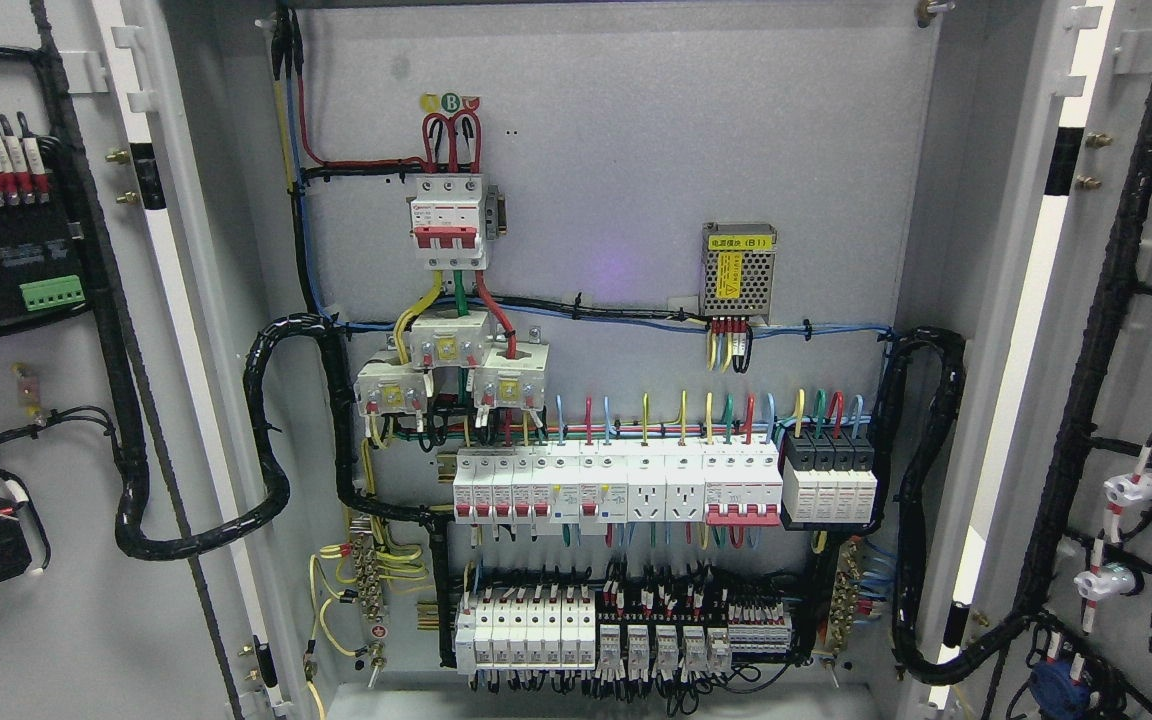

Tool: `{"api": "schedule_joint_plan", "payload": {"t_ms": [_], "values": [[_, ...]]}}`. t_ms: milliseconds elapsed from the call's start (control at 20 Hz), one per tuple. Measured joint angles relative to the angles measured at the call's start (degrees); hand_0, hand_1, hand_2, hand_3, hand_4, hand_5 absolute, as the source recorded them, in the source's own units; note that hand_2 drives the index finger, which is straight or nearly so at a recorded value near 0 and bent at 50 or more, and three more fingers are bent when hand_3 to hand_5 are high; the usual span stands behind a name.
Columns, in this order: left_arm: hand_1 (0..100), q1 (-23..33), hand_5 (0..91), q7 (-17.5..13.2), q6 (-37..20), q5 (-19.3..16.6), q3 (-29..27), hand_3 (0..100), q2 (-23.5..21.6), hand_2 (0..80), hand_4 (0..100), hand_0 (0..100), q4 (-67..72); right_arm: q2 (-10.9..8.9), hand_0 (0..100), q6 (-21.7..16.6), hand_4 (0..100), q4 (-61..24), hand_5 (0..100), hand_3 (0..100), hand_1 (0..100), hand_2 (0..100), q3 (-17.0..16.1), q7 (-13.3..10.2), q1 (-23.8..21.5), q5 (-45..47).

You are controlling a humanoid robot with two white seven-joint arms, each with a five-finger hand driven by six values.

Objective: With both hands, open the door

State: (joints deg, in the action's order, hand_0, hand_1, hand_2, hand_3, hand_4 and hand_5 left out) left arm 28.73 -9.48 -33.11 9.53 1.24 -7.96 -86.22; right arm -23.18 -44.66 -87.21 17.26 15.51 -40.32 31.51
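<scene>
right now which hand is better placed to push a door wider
Neither can be picked: no hand or arm shows. Both grey metal cabinet doors, left and right, already stand swung open, exposing the wiring.

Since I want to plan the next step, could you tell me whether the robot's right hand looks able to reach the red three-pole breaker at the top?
Probably yes: both doors stand open and nothing blocks the red three-pole breaker, but neither hand is in view.

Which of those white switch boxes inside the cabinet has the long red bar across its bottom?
The breaker with the red bar, in the middle row just left of the black-topped block; its neighbours to the left are sockets without levers.
</scene>
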Motion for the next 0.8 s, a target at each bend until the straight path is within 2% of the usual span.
{"api": "schedule_joint_plan", "payload": {"t_ms": [451, 651, 801], "values": [[0, 0.74, 0.0, -0.78, 0.30, -0.93, 1.66, 0, 1.28, 0.0, 3, 0, 15.15, 4.93, 11, -0.44, 0, 17.68, 0, 0, 0, 0, 2.40, 0.17, -0.63, -0.81], [0, -0.29, 0.0, -1.01, 1.71, -1.24, 2.22, 0, 1.88, 0.0, 3, 0, 23.28, 8.10, 11, -0.41, 0, 28.43, 0, 0, 0, 0, 2.82, 0.24, 2.27, -1.11], [0, -2.33, 0.0, -1.12, 4.99, -1.36, 2.44, 0, 2.80, 0.0, 3, 0, 29.92, 10.89, 11, -0.38, 0, 38.42, 0, 0, 0, 0, 2.92, 0.25, 6.81, -1.21]]}}
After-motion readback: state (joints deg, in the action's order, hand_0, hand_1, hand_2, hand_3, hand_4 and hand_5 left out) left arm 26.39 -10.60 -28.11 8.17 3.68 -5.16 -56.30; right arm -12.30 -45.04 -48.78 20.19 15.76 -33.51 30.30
